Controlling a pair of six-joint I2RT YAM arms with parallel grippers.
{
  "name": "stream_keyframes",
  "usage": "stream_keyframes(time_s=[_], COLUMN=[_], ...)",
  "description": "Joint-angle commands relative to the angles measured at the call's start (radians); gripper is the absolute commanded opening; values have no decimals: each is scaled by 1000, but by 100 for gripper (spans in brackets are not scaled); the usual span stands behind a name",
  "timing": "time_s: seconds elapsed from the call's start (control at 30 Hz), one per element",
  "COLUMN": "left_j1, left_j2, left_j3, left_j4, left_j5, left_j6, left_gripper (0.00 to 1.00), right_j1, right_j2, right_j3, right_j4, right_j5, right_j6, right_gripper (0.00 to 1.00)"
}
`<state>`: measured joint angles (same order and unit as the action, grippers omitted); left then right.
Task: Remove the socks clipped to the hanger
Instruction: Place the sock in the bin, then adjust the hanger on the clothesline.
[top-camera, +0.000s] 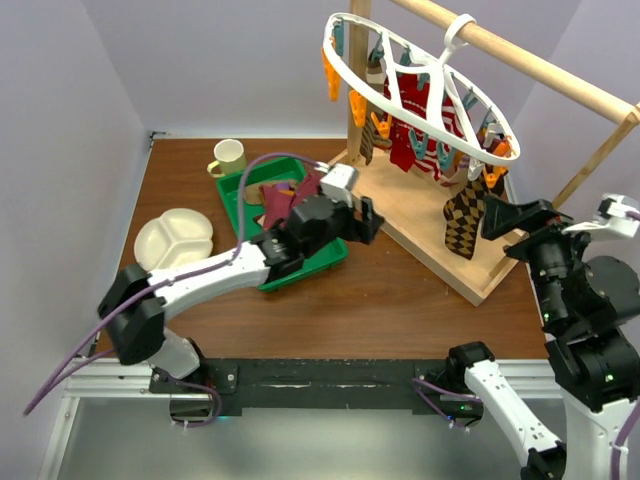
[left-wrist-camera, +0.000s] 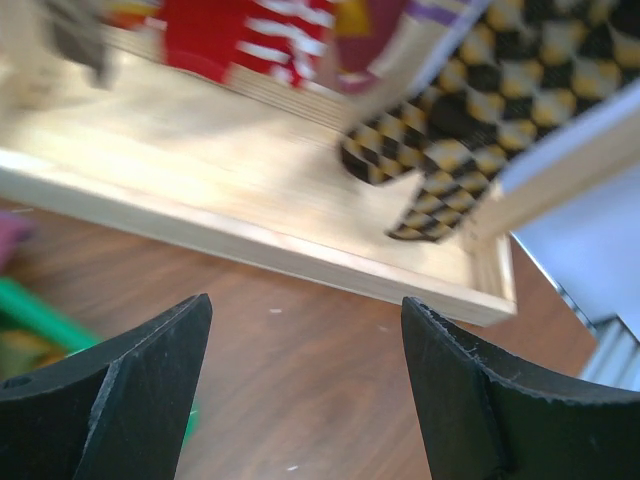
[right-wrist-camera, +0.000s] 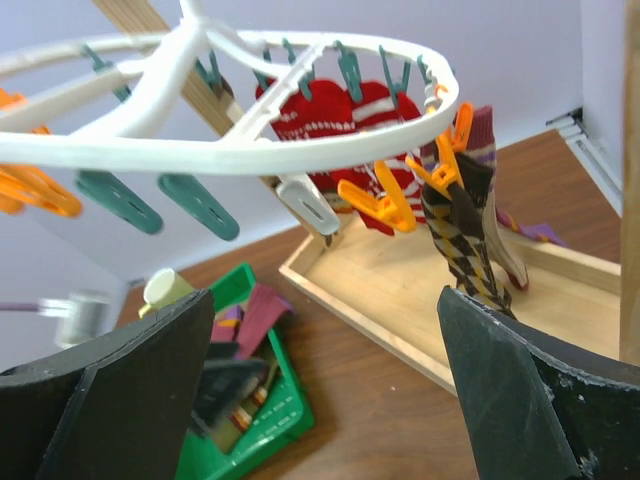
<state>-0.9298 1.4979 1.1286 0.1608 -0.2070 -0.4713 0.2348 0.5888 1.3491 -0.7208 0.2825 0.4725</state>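
- Jaws of left gripper (left-wrist-camera: 305, 330): spread wide, nothing between them, well above brown wooden table (top-camera: 400, 300).
- Jaws of right gripper (right-wrist-camera: 325, 320): spread wide, empty, facing the hanger.
- Red-striped, maroon and black-and-tan argyle fabric socks (top-camera: 462, 215): clipped beneath the hanger.
- White oval plastic hanger (right-wrist-camera: 250, 157): hooked over pale wooden rail (top-camera: 540, 63).
- Green plastic tray (top-camera: 232, 192): loose maroon sock (top-camera: 275, 203) inside.

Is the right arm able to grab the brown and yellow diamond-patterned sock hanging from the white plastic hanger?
Probably yes. The open right gripper faces the brown and yellow diamond-patterned sock, with nothing between them. An orange clip on the white plastic hanger holds it.
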Motion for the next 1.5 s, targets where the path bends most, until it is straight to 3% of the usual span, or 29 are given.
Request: stream_keyframes(time_s=[0.0,0.2,0.47,0.77,0.87,1.1,1.27,1.47], left_j1=[-63,-116,-136,-168,-176,-179,-179,-178], left_j2=[140,257,384,582,608,431,187,-33], left_j3=[108,151,243,428,441,234,19,-85], left_j4=[222,417,503,608,631,669,678,608], left_j5=[21,-19,31,12,0,-14,-95,-155], left_j6=[22,43,106,215,200,204,192,210], left_gripper=[81,81,82,84,84,84,82,77], right_j1=[1,1,1,1,1,0,1,0], right_j2=[11,52,200,183,212,272,328,322], right_j3=[79,107,196,200,206,165,193,177], right_j4=[-14,24,52,83,103,282,274,290], right_j5=[52,61,-8,26,-32,-270,-298,-289], right_j6=[31,0,0,9,-52,-181,-178,-153], right_gripper=[98,98,95,99,98,95,92,93])
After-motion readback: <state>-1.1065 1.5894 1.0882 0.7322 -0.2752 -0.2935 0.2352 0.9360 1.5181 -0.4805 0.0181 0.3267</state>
